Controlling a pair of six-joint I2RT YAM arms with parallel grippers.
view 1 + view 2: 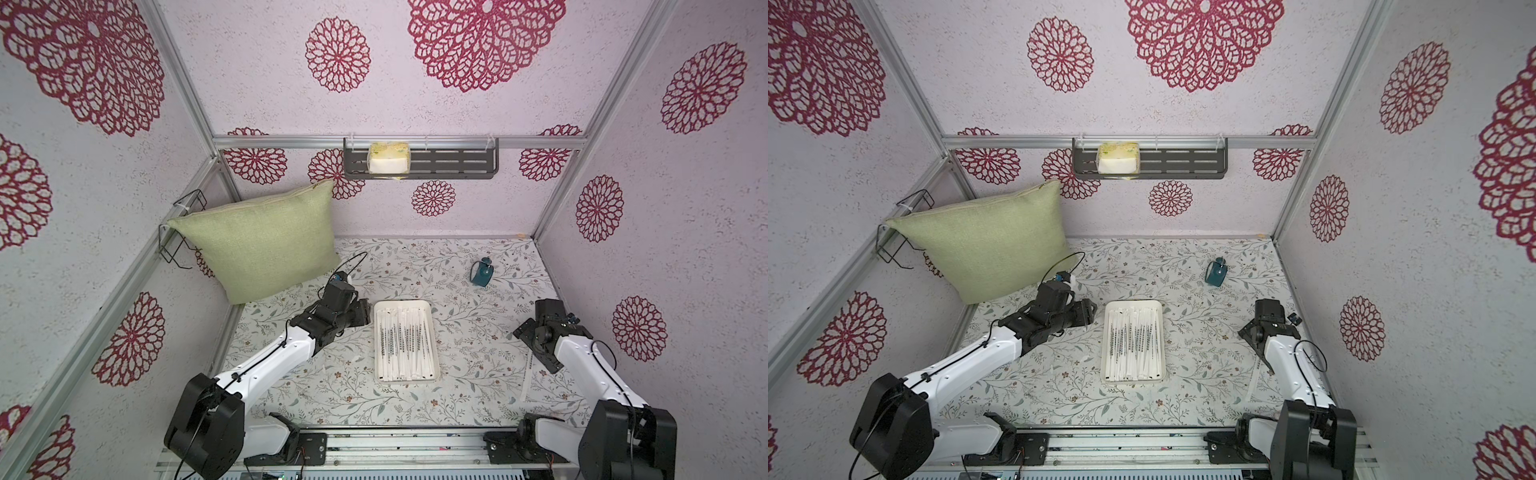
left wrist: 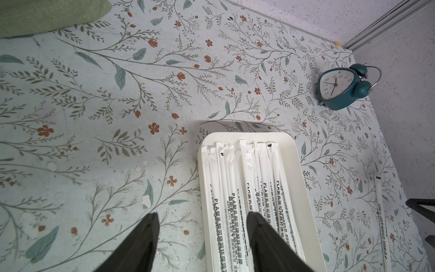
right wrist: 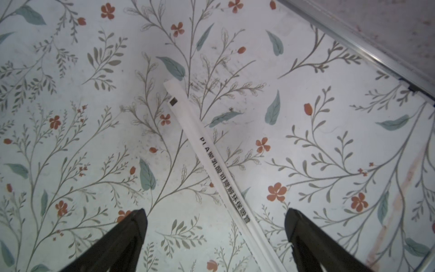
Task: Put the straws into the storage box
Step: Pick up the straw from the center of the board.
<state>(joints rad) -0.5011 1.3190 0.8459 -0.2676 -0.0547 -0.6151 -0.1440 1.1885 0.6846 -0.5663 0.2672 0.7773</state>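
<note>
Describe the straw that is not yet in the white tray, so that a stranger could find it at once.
On the floral table, find the white storage box in the middle, packed with straws. Go from it toward the right arm: one wrapped straw lies flat on the bare table below the open right claw. It alone is outside the box.

White black-printed straws [image 2: 249, 179], white storage box [image 2: 297, 200], teal clock [image 2: 339, 89], green cushion [image 1: 257, 241]

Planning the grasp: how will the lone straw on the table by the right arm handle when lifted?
The straw is thin and paper-wrapped, so probably very light. Lying flat on the table, it is likely hard to pinch. Its flattened wrapper end may flop.
</note>
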